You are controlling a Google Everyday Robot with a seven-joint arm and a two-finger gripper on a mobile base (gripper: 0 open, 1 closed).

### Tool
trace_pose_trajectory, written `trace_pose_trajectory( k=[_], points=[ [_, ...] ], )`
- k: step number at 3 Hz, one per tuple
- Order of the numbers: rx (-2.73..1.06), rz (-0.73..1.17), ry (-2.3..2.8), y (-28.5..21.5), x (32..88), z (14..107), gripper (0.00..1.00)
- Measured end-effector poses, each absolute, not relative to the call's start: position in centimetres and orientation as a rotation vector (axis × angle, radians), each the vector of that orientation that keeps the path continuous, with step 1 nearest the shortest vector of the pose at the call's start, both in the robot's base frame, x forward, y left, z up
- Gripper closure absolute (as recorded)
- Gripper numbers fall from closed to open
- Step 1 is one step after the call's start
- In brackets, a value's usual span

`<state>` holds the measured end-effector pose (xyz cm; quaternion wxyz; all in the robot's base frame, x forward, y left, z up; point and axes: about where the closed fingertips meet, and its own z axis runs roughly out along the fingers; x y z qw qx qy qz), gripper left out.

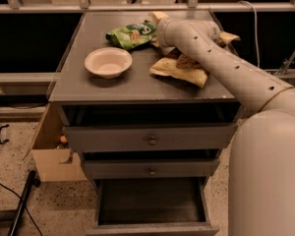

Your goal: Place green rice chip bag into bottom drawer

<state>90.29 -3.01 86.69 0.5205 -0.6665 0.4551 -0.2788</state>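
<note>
One high, near view down along the arm [221, 63] to the gripper [156, 19] at the cabinet top [88, 90]'s far side

The bottom drawer [150, 200] is free from above; at the table [88, 90] back the jaws stand just beside the green rice chip bag [130, 33], near the brown bag [179, 69].
</note>
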Motion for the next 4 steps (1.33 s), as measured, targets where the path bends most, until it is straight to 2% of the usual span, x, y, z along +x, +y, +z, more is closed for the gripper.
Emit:
trace_pose_trajectory(
  k=[2,3,4],
  points=[
    [-1.598,-0.668,1.091,-3.01,90.29,86.68,0.81],
    [-1.598,-0.668,1.091,-2.99,90.30,86.67,1.00],
    [-1.598,-0.668,1.091,-2.98,90.30,86.67,1.00]
  ],
)
